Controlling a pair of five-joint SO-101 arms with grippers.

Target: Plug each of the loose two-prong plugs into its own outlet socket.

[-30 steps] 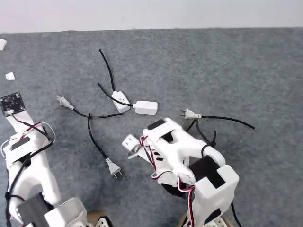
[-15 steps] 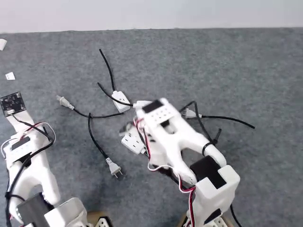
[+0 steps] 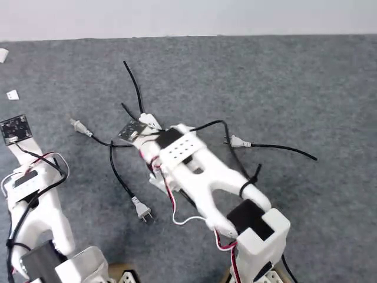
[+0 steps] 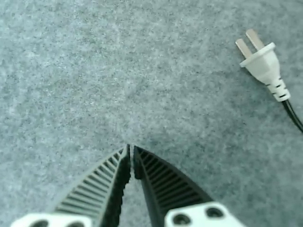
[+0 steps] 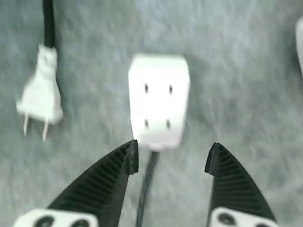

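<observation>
Over the grey carpet-like surface (image 4: 94, 71): right gripper (image 5: 173, 156) spread wide, seemingly straddling the cord end of a white rectangular plastic outlet block (image 5: 158, 99); white two-prong plug (image 5: 40, 97) just beside. Left gripper (image 4: 131, 153) pinched closed, second white plug (image 4: 262, 64) nearby, apart.

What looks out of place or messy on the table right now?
Nothing looks damaged. The black cords cross in a tangle on the grey mat, three plugs lie loose on it, and two white scraps sit near its edge.
</observation>
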